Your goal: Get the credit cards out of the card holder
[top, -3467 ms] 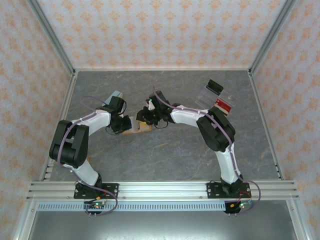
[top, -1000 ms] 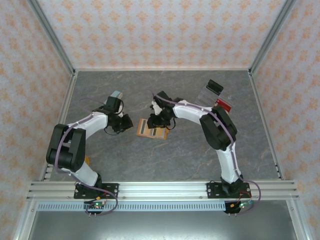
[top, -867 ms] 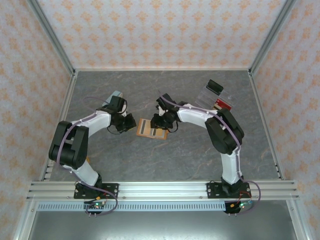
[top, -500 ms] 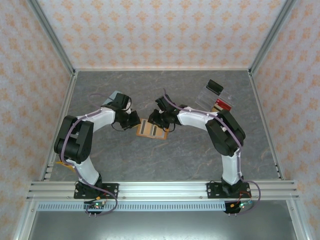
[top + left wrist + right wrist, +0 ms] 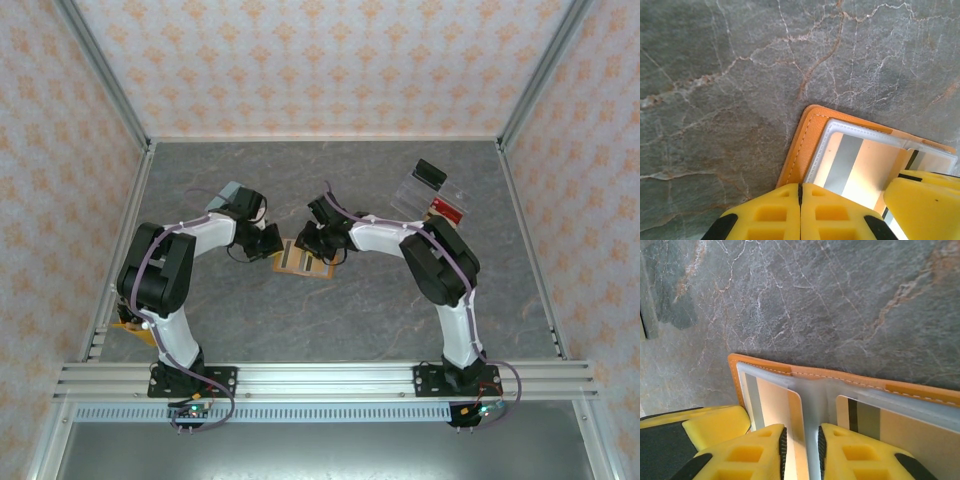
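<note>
- Our right gripper [image 5: 801,432] stands narrow. Its pads are still apart over the middle fold of the greyish pocket sheet [image 5: 812,395].
- Our left gripper [image 5: 800,189] has its pads pressed together with nothing between them. It is at the bottom of its wrist view, over a corner of the card holder [image 5: 796,152]; we cannot tell whether it bears down on it.
- The card holder lies open on the table [image 5: 350,320] at the centre of the top view, between the two grippers. The credit cards [image 5: 772,407] sit inside its pockets, pale sides and dark stripes up.
- The main risk, we judge, is that a pull on the fold lifts or drags the whole folder, if the grip closes on plastic and not on a card.
- If the left pads slide off the orange cover, the holder may swing or flap shut.
- The two grippers' yellow fingers [image 5: 850,450] are just beside each other, so a small move could knock them together.
- Further out, in the upper right of the top view and well apart, lie a clear tray [image 5: 420,190], a black block [image 5: 431,172] and a reddish card [image 5: 447,210].
- A pale-blue box [image 5: 228,193] sits just behind the left arm. Nothing lies on the table between holder and tray.
</note>
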Controlling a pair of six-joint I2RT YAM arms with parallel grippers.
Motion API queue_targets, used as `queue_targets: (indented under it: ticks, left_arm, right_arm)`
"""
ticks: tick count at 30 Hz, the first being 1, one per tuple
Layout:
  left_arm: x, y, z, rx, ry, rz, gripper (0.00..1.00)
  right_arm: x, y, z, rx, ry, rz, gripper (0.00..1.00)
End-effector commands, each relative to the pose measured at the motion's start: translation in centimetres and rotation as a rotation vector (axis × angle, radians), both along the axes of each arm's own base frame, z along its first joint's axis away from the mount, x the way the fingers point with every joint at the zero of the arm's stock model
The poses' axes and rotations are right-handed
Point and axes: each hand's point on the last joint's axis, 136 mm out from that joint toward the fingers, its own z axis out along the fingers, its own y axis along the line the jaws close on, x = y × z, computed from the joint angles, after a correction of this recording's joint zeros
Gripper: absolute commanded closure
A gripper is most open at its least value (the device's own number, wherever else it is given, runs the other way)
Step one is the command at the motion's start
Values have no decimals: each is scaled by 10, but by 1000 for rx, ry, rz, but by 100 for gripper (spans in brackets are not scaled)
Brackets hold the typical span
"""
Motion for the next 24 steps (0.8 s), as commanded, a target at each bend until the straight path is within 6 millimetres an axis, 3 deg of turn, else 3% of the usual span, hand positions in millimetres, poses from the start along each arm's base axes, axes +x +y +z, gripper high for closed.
queue_targets:
  ticks: [1,9,24]
  left_arm:
    - [-10,10,-15,67,60,21,93]
    - [-17,14,-25,86,85,31,93]
    - [-20,20,-30,123,95,33,94]
  right_arm:
    - [-1,10,-3,14,12,26,76]
    - [-2,16,7,75,-19,58,83]
    - [-6,15,30,144,-76,74,87]
